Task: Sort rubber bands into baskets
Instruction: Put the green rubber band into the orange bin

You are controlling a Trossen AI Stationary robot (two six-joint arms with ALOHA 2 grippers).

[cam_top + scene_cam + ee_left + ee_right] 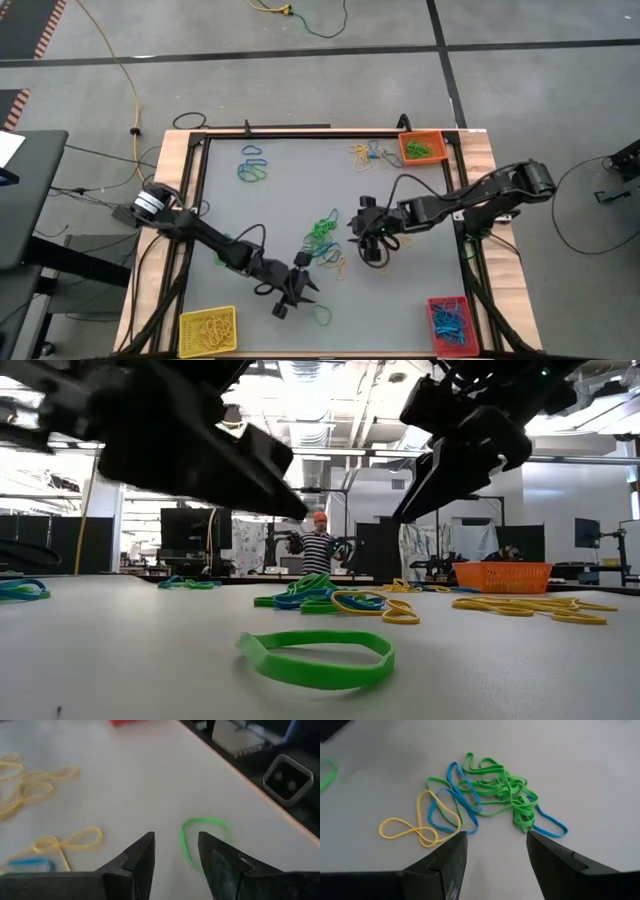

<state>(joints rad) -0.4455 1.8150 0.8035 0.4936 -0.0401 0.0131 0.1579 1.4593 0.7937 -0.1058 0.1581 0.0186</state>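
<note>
Rubber bands lie loose on the grey table. A tangle of green, blue and yellow ones (325,237) is at the centre, and a single green band (322,315) lies flat near the front edge. My left gripper (303,292) hovers open just short of that green band (202,839), which lies ahead of its fingertips (175,837). My right gripper (372,250) stands open over the table just right of the tangle (492,795), nothing between its fingers (496,836). The yellow basket (207,330), orange basket (422,147) and red basket (450,325) sit at table corners.
More bands lie at the far left (252,166) and by the orange basket (368,154). Yellow bands (30,790) lie beside my left gripper's path. A dark frame (200,190) edges the table. A person (317,550) stands in the room behind.
</note>
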